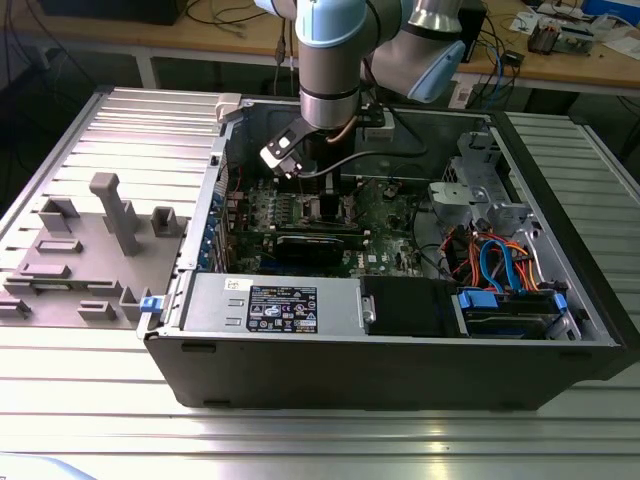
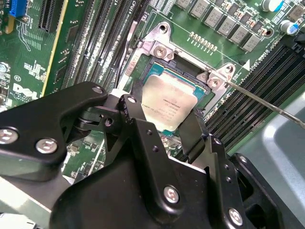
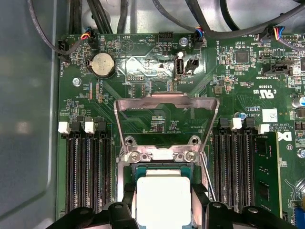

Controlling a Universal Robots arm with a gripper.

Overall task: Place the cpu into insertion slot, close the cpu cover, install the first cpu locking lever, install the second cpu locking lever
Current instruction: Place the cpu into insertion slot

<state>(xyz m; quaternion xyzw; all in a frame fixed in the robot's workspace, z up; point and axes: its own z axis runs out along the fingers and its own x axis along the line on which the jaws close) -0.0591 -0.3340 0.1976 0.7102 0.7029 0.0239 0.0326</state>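
Within the hand's (image 2: 163, 110) grip, a flat square silvery-grey cpu (image 2: 170, 106)

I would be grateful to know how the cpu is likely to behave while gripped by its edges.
The cpu looks like a thin, flat, metal-topped plate, so it is probably stiff and light. The pincer holds only its narrow edges, so it may slip or tilt. Being flat and square, it should not roll.
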